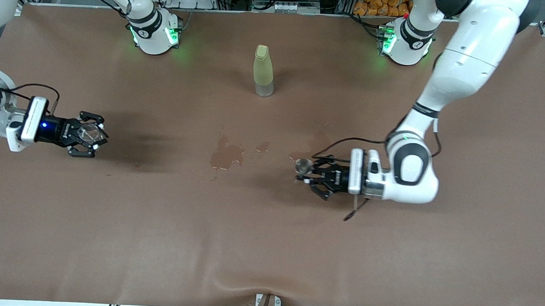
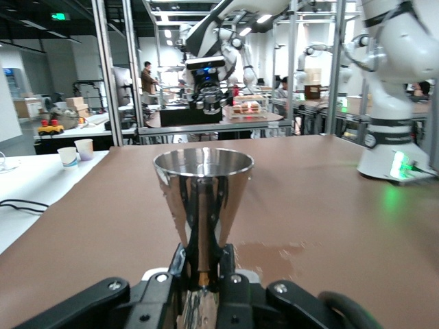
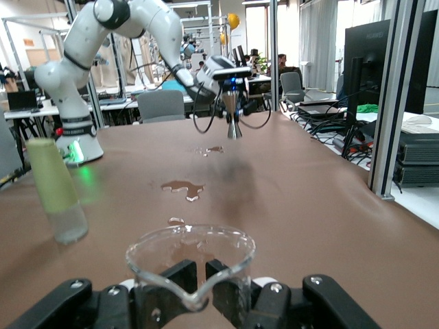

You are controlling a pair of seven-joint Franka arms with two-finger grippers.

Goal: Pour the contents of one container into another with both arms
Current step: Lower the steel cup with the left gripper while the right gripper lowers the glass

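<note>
Metal jigger: shiny steel, hourglass shape, upright, its round mouth facing up; held up over the brown table just beside the wet stains, toward the left arm's end.
Left gripper: clamped shut on the metal jigger at its narrow waist, fingers pressed either side of the waist.
Glass beaker: clear, wide-mouthed, with a pouring lip at the rim; upright in the air over the right arm's end of the table.
Right gripper: closed on the glass beaker, black fingers hugging its wall.
Both arms: white, jointed, with black bands; each reaches out from its base with its hand level above the table, the two hands well apart.
Green bottle: pale yellow-green sleeve and cap, clear base, standing on the table between the two bases, farther from the front camera than both hands.
Stains: dark wet patches on the table between the two hands, nearer the left gripper.
Front view only: shows the whole layout at once, both hands, the bottle and the stains together, and the green lights at each base.
Left wrist view only: gives the jigger's mirrored wall and open mouth close up; the glass beaker is not seen there.
Right wrist view only: shows the beaker's rim and lip close up, with the left gripper and its jigger small in the distance and the bottle off to one side.
</note>
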